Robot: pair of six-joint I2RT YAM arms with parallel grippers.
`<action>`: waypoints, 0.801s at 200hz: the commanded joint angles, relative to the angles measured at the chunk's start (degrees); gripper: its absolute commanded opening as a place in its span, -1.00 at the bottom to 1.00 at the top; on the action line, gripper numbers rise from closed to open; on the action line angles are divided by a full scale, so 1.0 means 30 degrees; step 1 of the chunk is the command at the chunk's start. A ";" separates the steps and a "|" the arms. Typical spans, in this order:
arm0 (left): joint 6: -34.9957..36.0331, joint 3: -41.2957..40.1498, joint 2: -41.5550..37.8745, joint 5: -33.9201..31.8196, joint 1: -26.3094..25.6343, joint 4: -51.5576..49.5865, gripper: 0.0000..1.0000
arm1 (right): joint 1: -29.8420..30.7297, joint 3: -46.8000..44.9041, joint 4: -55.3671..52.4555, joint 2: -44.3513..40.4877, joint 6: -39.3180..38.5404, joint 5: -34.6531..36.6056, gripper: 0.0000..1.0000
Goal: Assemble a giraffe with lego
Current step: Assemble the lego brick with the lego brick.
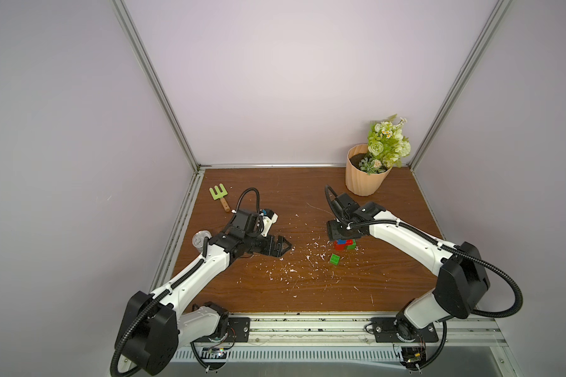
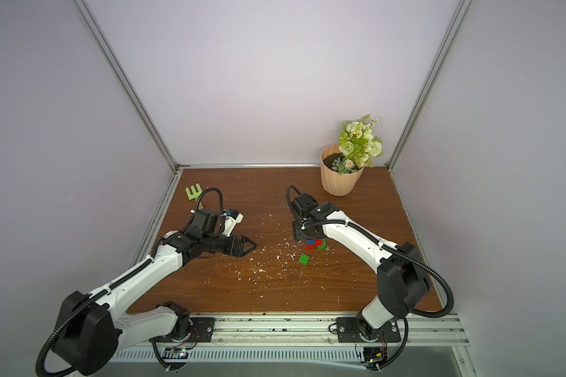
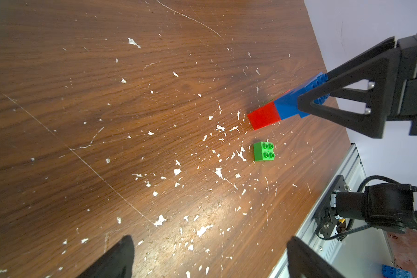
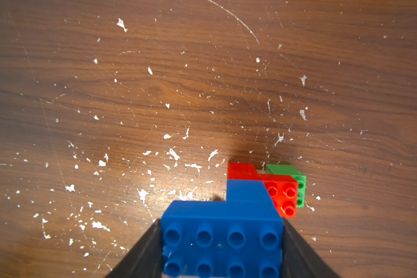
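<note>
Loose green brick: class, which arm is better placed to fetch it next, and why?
Likely the left. The left gripper hangs free with fingers open, looking toward the green brick. The right gripper is shut on the blue brick topping the giraffe.

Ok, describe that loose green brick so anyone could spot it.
On the wooden table, look in front of the peach flower pot, where the half-built giraffe stands. Just in front of that lies a square green brick. It alone lies loose, clipped to nothing, four studs up.
</note>
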 commanded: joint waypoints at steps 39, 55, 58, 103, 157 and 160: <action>0.0094 0.0179 -0.0011 0.0071 -0.0163 -0.0206 0.99 | -0.0012 -0.0751 -0.0293 -0.0578 -0.0276 -0.0970 0.08; 0.0096 0.0169 -0.0008 0.0055 -0.0162 -0.0205 0.99 | -0.0015 -0.0917 -0.0412 -0.0734 -0.0250 -0.0730 0.07; 0.0109 0.0139 -0.0007 0.0073 -0.0163 -0.0192 0.99 | -0.0002 -0.0945 -0.0441 -0.0793 -0.0250 -0.0637 0.07; 0.0094 0.0156 0.0004 -0.0055 -0.0163 -0.0234 0.99 | -0.0009 -0.0850 -0.0615 -0.1078 -0.0432 -0.0045 0.06; 0.0065 0.0164 -0.0091 -0.0196 -0.0148 -0.0235 0.99 | -0.0014 -0.1516 -0.0048 -0.1209 -0.0481 -0.0014 0.05; 0.0072 0.0153 -0.0095 -0.0219 -0.0161 -0.0221 0.99 | -0.0008 -0.1527 -0.0060 -0.1166 -0.0506 -0.0016 0.05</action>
